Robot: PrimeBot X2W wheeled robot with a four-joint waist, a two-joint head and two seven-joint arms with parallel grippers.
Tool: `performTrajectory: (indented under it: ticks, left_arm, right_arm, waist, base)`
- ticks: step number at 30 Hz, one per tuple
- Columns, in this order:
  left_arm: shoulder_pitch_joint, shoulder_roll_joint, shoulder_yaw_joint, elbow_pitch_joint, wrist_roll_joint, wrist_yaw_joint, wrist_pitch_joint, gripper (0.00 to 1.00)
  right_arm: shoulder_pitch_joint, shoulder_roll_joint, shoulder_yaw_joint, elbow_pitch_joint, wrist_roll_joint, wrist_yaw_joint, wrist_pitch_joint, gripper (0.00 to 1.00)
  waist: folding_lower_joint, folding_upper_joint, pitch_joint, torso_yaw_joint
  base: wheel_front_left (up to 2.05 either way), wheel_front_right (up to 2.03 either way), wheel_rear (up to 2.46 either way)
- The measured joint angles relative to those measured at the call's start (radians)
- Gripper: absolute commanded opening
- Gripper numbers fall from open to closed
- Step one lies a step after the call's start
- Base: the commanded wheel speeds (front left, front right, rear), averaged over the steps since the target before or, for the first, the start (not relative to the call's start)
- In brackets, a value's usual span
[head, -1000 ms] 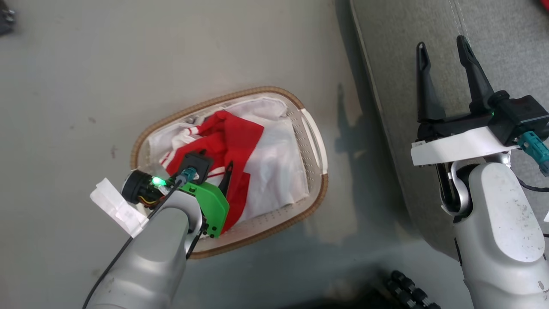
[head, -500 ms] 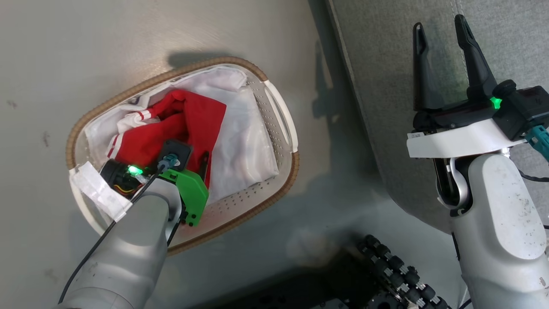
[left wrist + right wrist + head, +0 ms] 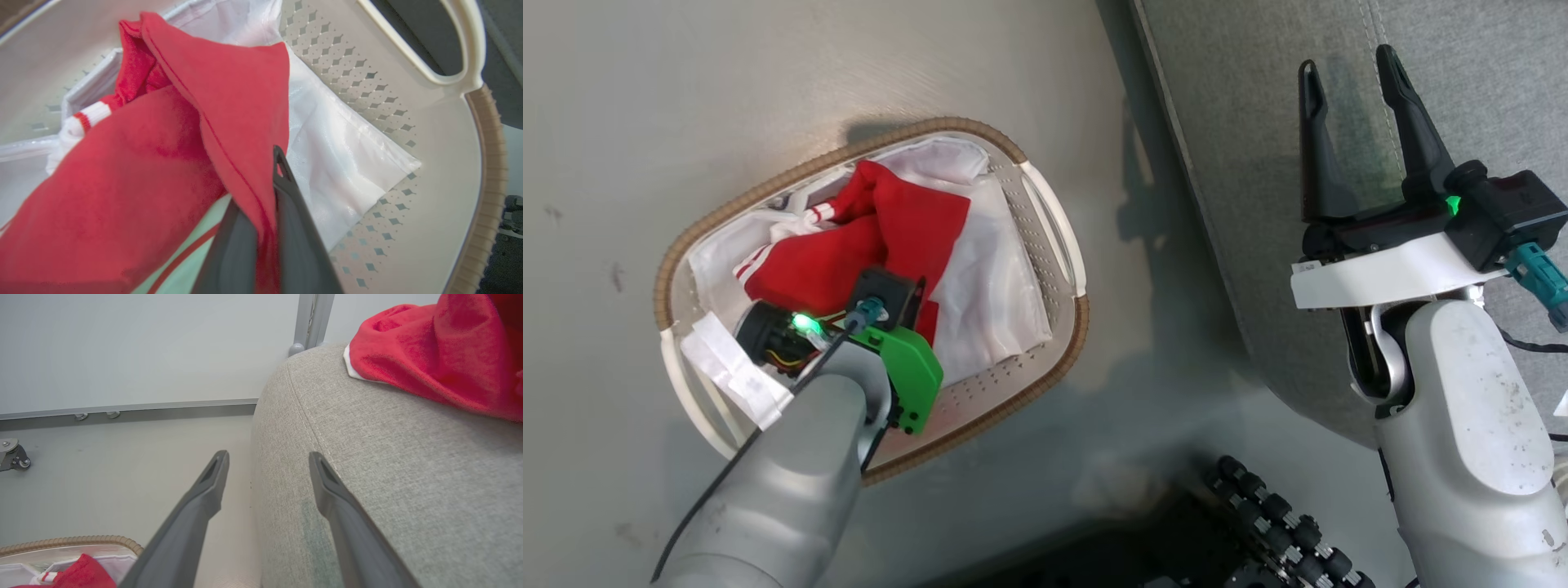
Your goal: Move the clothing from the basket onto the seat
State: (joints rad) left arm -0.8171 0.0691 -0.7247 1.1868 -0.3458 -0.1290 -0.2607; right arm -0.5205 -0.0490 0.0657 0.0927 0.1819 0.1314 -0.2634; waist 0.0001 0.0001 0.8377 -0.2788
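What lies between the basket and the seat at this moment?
A bare strip of grey floor, partly shadowed, with nothing on it; the basket and the seat stand apart. The head view shows this.

I work in what looks like a lab corner set up as a living room. There is a bare grey floor (image 3: 727,98), and a plain pale wall panel (image 3: 143,347) with a metal rail (image 3: 163,406) along its foot. A caster (image 3: 14,457) stands by the wall, near a grey sofa (image 3: 408,490) and a laundry basket (image 3: 980,394).
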Motion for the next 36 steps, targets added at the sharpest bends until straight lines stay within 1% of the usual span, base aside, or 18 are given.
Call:
performTrajectory:
  ticks: [4, 10, 20, 30, 36]
  left_arm:
    - [0.043, 0.007, -0.013, -0.091, 0.001, 0.000, -0.001, 0.00]
    - [0.118, 0.034, -0.020, -0.237, 0.046, 0.000, -0.002, 0.00]
    - [0.187, 0.094, -0.046, -0.388, 0.104, 0.002, -0.002, 0.00]
    - [0.187, 0.168, -0.091, -0.509, 0.119, 0.000, -0.002, 0.00]
    - [0.112, 0.214, -0.126, -0.600, 0.097, 0.000, 0.032, 0.00]
  right_arm:
    - [0.013, 0.000, -0.002, 0.015, -0.020, 0.000, 0.000, 1.00]
    - [0.051, 0.001, -0.007, 0.052, -0.053, 0.000, 0.000, 1.00]
    - [0.153, 0.001, -0.017, 0.117, -0.094, 0.000, 0.000, 1.00]
    - [0.263, 0.000, 0.002, 0.171, -0.100, 0.000, 0.000, 1.00]
    - [0.296, 0.000, 0.027, 0.186, -0.102, 0.000, 0.000, 1.00]
  waist:
    - [0.0000, 0.0000, -0.042, 0.018]
    - [0.0000, 0.0000, -0.131, 0.056]
    - [-0.0002, 0.0000, -0.327, 0.119]
    - [-0.0002, -0.0001, -0.544, 0.171]
    - [-0.0002, 0.0000, -0.658, 0.193]
  base:
    - [0.00, 0.00, 0.00]
    - [0.00, 0.00, 0.00]
    - [0.00, 0.00, 0.00]
    - [0.00, 0.00, 0.00]
    - [0.00, 0.00, 0.00]
